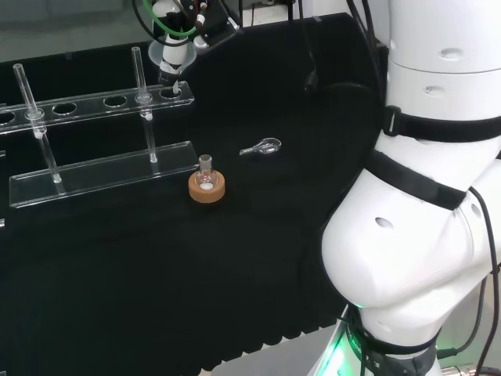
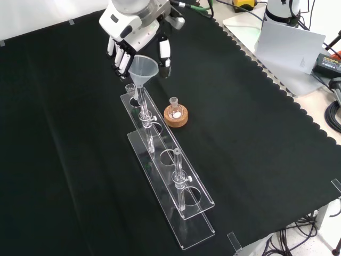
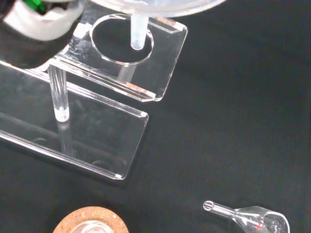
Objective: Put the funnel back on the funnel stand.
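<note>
Funnel (image 2: 144, 68) position: held by the hand (image 2: 130, 32) above the end hole of the funnel stand (image 2: 170, 176), at the 12 o'clock end of the stand in the front view. The fingers (image 2: 121, 57) are curled around the funnel cone from behind, with the thumb on the opposite side. In the wrist view the funnel stem (image 3: 138, 31) points into the round end hole of the upper plate, and its tip sits at or just above the hole's plane; whether it has entered cannot be told.

Step in hand, as judged: final alignment and lowering. The next move calls for a straight descent with the stem kept centred, until the cone seats on the hole's rim, and then release.

Count on the desk (image 2: 266, 138): one funnel; one clear stand with a single row of holes on two posts; one small flask on one cork ring (image 2: 176, 116) at 3 o'clock from the stand's far end; one small glass stopper-like piece (image 1: 261, 146) lying apart.
</note>
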